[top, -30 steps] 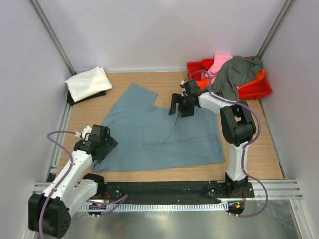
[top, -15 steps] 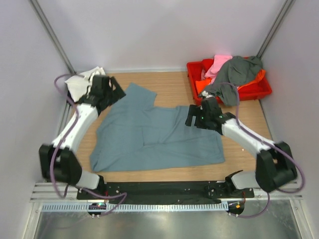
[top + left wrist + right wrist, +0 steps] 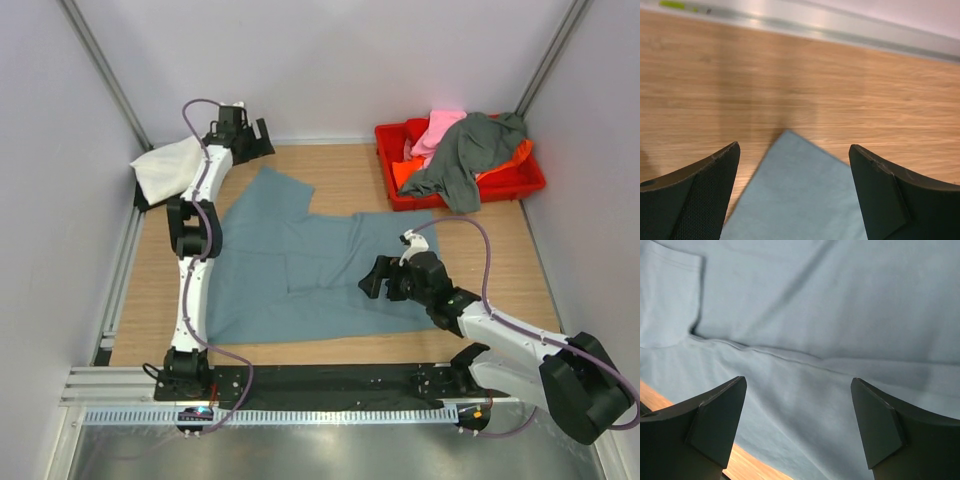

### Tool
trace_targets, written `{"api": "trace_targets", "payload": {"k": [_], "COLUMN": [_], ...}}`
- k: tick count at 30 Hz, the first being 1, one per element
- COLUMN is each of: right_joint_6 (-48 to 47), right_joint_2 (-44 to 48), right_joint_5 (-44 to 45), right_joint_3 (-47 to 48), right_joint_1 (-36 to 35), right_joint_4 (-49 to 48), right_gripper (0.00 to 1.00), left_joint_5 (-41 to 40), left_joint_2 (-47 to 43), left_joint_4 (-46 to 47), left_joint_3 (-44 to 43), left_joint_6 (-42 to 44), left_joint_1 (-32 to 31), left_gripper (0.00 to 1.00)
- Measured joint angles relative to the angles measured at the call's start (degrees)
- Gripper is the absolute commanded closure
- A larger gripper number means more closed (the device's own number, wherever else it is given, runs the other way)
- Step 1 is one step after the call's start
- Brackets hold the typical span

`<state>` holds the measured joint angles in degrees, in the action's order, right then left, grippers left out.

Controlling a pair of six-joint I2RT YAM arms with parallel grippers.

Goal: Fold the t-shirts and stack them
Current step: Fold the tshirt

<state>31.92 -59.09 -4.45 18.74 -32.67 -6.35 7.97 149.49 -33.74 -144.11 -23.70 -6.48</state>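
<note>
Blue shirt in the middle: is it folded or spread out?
Spread out: the blue-grey t-shirt lies wide and flat across the wooden table, not in a compact fold.

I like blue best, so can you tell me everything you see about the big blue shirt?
The big blue-grey t-shirt is plain, soft-looking cloth. It lies spread out flat on the wooden table and looks partly folded, with a few creases and seams and one pointed corner reaching to the far left. The right gripper is open above its near right part. The left gripper is open near its far corner. Neither holds it.
</note>
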Motion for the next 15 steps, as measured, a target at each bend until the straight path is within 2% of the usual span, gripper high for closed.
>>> {"api": "trace_targets", "payload": {"k": [4, 9, 15], "right_joint_6": [0.0, 0.0, 0.2], "right_joint_2": [-1.1, -1.6, -1.1], "right_joint_5": [-1.0, -1.4, -1.5], "right_joint_3": [0.1, 0.1, 0.0], "right_joint_1": [0.0, 0.0, 0.0], "right_joint_4": [-4.9, -6.7, -7.6], "right_gripper": [0.09, 0.08, 0.08], "left_joint_5": [0.6, 2.0, 3.4], "left_joint_2": [2.9, 3.4, 3.3], "left_joint_4": [-1.8, -1.7, 0.3], "left_joint_3": [0.9, 1.9, 3.0], "left_joint_6": [0.8, 1.2, 1.7], "left_joint_1": [1.2, 1.6, 0.4], "left_gripper": [0.11, 0.17, 0.34]}}
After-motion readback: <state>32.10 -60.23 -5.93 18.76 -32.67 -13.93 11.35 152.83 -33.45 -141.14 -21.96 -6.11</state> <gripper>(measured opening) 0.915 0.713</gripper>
